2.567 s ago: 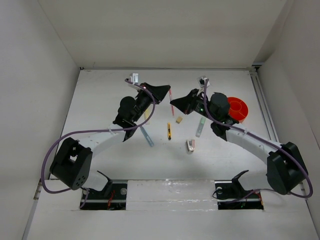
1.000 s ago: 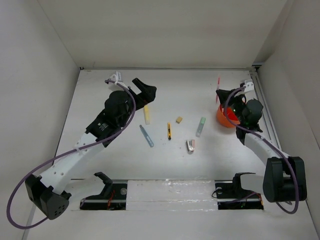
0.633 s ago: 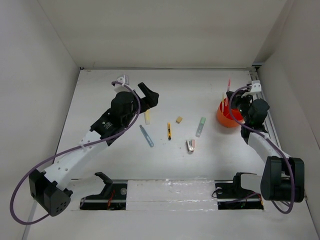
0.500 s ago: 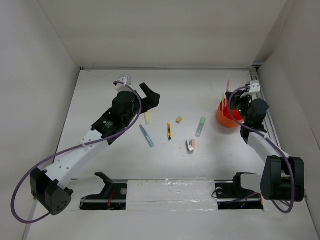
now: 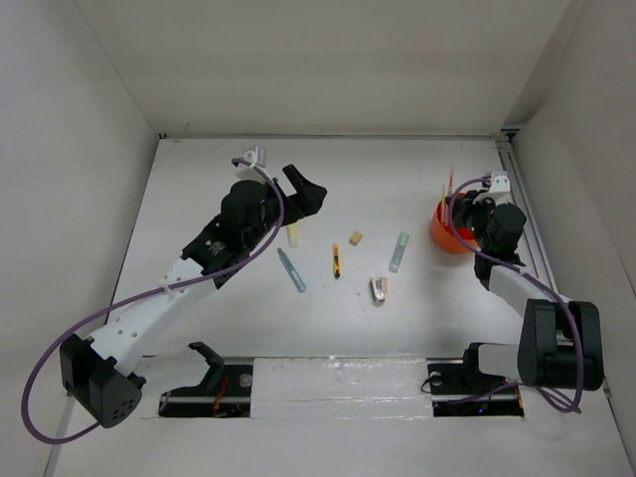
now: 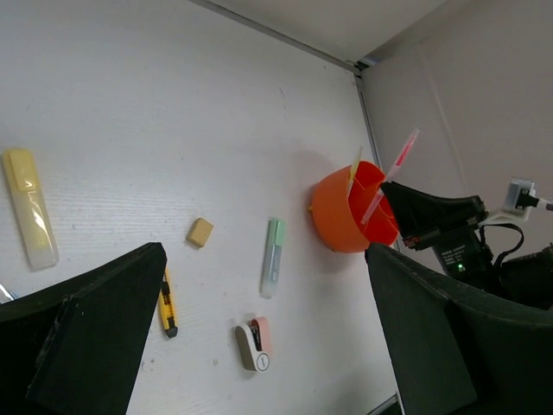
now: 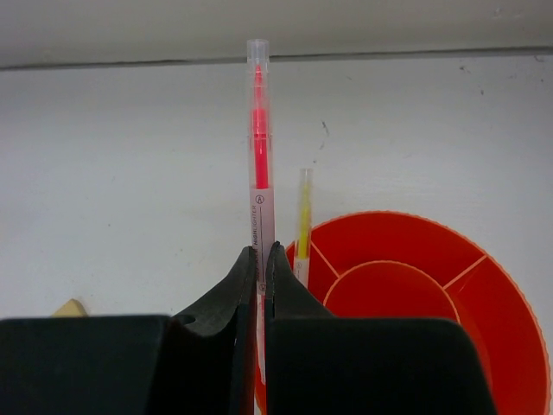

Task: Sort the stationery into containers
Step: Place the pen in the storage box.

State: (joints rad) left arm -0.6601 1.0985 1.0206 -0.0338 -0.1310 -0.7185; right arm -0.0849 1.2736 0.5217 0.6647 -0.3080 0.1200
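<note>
Top view: my right pincer [image 5: 463,204] has swung from mid-bench over to the orange tub [image 5: 443,238], clamped on the red pen [image 5: 452,181]; left pincer [image 5: 303,192] gapes empty, far left of tub
Left wrist: pen slants into tub beside yellow pen [image 6: 355,164]
Right wrist: pen upright at tub's rim compartment, lower end hidden; release looks next

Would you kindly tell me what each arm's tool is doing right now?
Left tool: open, holding nothing.
Right tool: closed on the red pen at the orange tub.
</note>
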